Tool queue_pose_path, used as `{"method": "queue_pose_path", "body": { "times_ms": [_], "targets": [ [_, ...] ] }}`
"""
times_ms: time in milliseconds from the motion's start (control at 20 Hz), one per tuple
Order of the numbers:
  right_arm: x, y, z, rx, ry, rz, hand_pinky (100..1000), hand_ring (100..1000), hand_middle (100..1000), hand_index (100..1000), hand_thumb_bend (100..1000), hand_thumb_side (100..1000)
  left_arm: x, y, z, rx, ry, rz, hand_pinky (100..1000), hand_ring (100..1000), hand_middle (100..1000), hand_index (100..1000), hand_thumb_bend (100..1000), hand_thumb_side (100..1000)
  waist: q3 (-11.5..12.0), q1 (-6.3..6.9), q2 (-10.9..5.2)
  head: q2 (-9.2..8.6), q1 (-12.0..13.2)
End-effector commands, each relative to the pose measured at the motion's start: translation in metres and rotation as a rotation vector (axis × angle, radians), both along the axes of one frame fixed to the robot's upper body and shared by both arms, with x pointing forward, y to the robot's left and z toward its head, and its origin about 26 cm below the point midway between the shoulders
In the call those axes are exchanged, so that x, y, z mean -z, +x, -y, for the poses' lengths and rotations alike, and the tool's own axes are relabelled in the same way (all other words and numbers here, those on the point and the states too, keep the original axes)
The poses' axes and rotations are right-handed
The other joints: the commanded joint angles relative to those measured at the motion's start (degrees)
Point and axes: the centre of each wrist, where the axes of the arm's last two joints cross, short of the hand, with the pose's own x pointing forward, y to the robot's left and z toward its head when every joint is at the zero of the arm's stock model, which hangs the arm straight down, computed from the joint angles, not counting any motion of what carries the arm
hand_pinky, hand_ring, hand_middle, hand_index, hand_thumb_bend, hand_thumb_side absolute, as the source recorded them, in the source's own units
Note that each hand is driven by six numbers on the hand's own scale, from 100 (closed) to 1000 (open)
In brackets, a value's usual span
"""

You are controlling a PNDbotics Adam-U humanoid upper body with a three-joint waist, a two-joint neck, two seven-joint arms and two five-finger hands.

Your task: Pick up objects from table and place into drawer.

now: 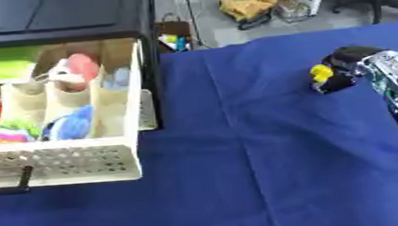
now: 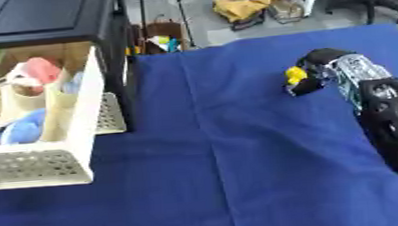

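We see only our right arm [image 2: 387,117], reaching in from the right edge, black with a silver wrist section. Our right hand [image 2: 315,72] sits at its end, fingers [image 2: 304,85] curled downward and closed around a small yellow object [image 2: 295,74]. Our left hand does not show.

Blue tablecloth [image 1: 257,146], cream perforated drawer [image 1: 62,167], yellow object [image 2: 296,74], black hand [image 2: 315,72]
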Motion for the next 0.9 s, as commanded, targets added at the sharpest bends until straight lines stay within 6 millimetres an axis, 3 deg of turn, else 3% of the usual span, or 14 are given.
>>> {"method": "queue_pose_path", "body": {
  "times_ms": [50,600,900],
  "targets": [
    [-0.0097,-0.0018,0.0083,0.029,-0.013,0.032,736,863,621,862,254,812,-0.0069,-0.0014,0.0003,0.000,0.023,0.026,506,673,717,817,100,1000,0.07,-0.02,-0.86,-0.69,-0.22],
    [-0.0068,-0.0009,0.0081,0.031,-0.009,0.060,707,822,558,797,105,736,-0.0062,-0.0014,0.0006,-0.001,0.024,0.024,507,677,719,817,100,1000,-0.11,0.11,-0.81,-0.58,-0.47],
    [-0.0056,-0.0010,0.0084,0.033,-0.007,0.052,698,810,548,789,100,681,-0.0056,-0.0017,0.0002,-0.003,0.023,0.022,508,678,719,817,100,1000,-0.24,0.17,-0.92,-0.54,-0.62]
  ]
}}
